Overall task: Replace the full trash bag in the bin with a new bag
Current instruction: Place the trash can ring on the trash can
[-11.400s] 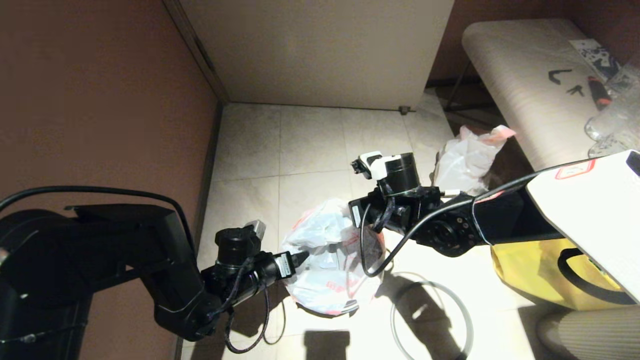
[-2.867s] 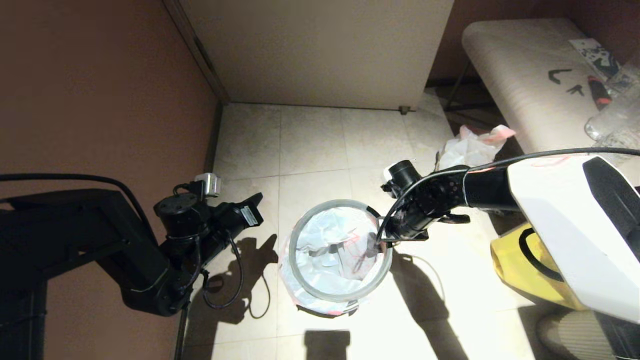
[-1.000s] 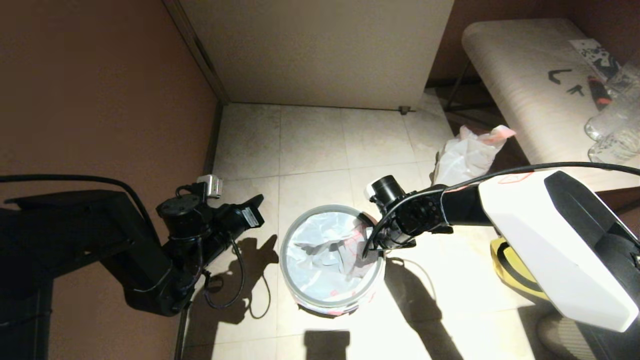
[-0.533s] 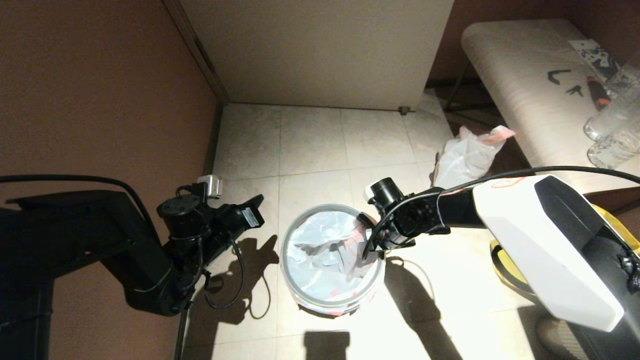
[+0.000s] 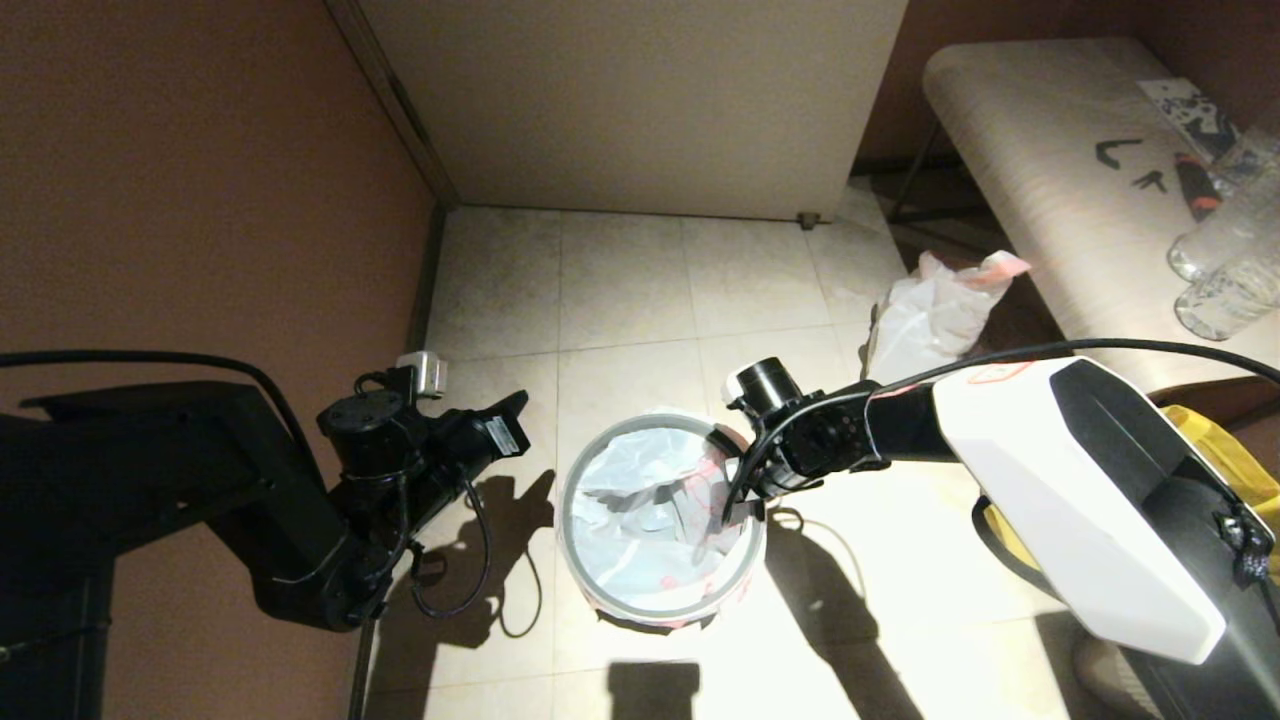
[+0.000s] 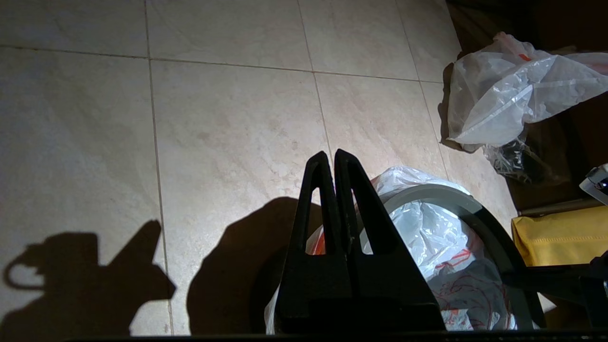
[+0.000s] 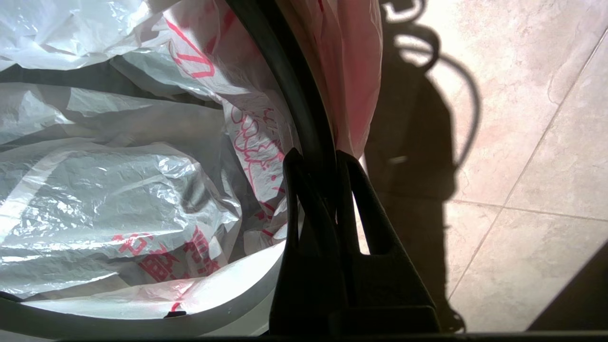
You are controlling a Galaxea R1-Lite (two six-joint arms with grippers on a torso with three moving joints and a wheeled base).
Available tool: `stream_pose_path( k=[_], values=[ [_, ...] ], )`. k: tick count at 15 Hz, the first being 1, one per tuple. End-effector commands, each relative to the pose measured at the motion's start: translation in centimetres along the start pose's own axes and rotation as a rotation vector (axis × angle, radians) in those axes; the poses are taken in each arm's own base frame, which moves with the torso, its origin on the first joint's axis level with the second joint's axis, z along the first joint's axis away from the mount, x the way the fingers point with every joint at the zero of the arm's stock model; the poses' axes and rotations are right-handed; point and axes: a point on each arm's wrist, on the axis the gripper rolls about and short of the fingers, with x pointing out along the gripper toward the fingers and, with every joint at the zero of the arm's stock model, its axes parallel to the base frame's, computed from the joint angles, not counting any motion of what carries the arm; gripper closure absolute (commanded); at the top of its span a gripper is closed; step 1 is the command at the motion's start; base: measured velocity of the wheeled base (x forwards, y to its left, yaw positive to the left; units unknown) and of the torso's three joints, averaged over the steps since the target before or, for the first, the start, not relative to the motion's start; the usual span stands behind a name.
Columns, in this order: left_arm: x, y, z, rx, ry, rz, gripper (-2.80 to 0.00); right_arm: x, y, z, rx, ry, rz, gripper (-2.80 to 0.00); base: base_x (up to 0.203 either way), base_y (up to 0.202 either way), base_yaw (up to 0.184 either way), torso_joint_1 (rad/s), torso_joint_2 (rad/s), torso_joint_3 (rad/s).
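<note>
The bin stands on the floor tiles, lined with the new bag, translucent white with red cartoon lines. Its grey ring lies over the bag's mouth, and bag plastic hangs outside the ring. My right gripper is at the rim's right side, shut on the ring, one finger inside and one outside. My left gripper hangs left of the bin, shut and empty. The full trash bag, whitish with a pink top edge, lies on the floor near the bench.
A yellow tote stands right of the bin under my right arm. A bench with clear bottles runs along the right. A brown wall is on the left, a pale cabinet behind. A small clear wrinkled bag lies by the full bag.
Eleven seconds ago the ring lay on the floor and my left gripper was at the bag. Now the ring sits over the bag. In the last second the right gripper shifted slightly.
</note>
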Motion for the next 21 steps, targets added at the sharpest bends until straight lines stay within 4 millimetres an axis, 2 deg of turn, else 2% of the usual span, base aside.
stream_pose_path(
  k=[1, 4, 5, 7, 11, 13, 15, 16, 17, 18, 21],
  values=[
    [0.0, 0.0, 0.0, 0.000, -0.006, -0.003, 0.00, 0.1, 0.6, -0.3, -0.011, 0.008, 0.006, 0.00, 0.000, 0.000, 0.000, 0.000, 0.00, 0.000],
    [0.0, 0.0, 0.0, 0.000, -0.006, -0.003, 0.00, 0.1, 0.6, -0.4, -0.014, 0.009, 0.006, 0.00, 0.000, 0.000, 0.000, 0.000, 0.00, 0.000],
    [0.0, 0.0, 0.0, 0.000, -0.006, -0.003, 0.00, 0.0, 0.6, -0.4, -0.012, 0.007, -0.003, -2.80, 0.000, 0.000, 0.000, 0.000, 0.00, 0.000],
    [0.0, 0.0, 0.0, 0.000, -0.006, -0.003, 0.00, -0.9, 0.7, 0.1, -0.011, -0.011, 0.004, -2.80, 0.000, 0.000, 0.000, 0.000, 0.00, 0.000],
    [0.0, 0.0, -0.2, -0.005, 0.009, -0.010, 0.00, -4.9, 0.5, 0.9, -0.002, -0.038, 0.032, -2.80, 0.000, 0.000, 0.000, 0.000, 0.00, 0.000],
    [-0.5, -0.4, -1.1, -0.015, 0.075, -0.070, 0.00, -7.6, -0.3, 0.7, 0.009, -0.028, 0.071, -2.80, 0.000, 0.000, 0.000, 0.000, 0.00, 0.000],
    [-0.8, -0.3, -3.1, -0.050, 0.179, -0.154, 0.00, -10.0, -1.8, 0.4, 0.049, 0.018, 0.236, -2.80, 0.000, 0.000, 0.000, 0.000, 0.00, 0.000],
    [-0.8, 0.0, -4.2, -0.068, 0.222, -0.179, 0.00, -10.5, -2.6, 0.2, 0.066, 0.034, 0.316, -2.80, 0.000, 0.000, 0.000, 0.000, 0.00, 0.000],
    [-0.7, 0.4, -5.2, -0.083, 0.255, -0.186, 0.00, -10.5, -3.2, 0.4, 0.075, 0.006, 0.394, 0.00, 0.000, 0.000, 0.000, 0.000, 0.00, 0.000],
    [-0.6, 0.8, -6.2, -0.093, 0.281, -0.195, 0.00, -10.1, -3.8, 0.9, 0.075, -0.055, 0.484, 0.00, 0.000, 0.000, 0.000, 0.000, 0.00, 0.000],
    [-1.4, 1.4, -7.1, -0.119, 0.324, -0.304, 0.00, -6.5, -5.1, 0.6, 0.070, -0.044, 0.560, 0.00, 0.000, 0.000, 0.000, 0.000, 0.00, 0.000]
  ],
)
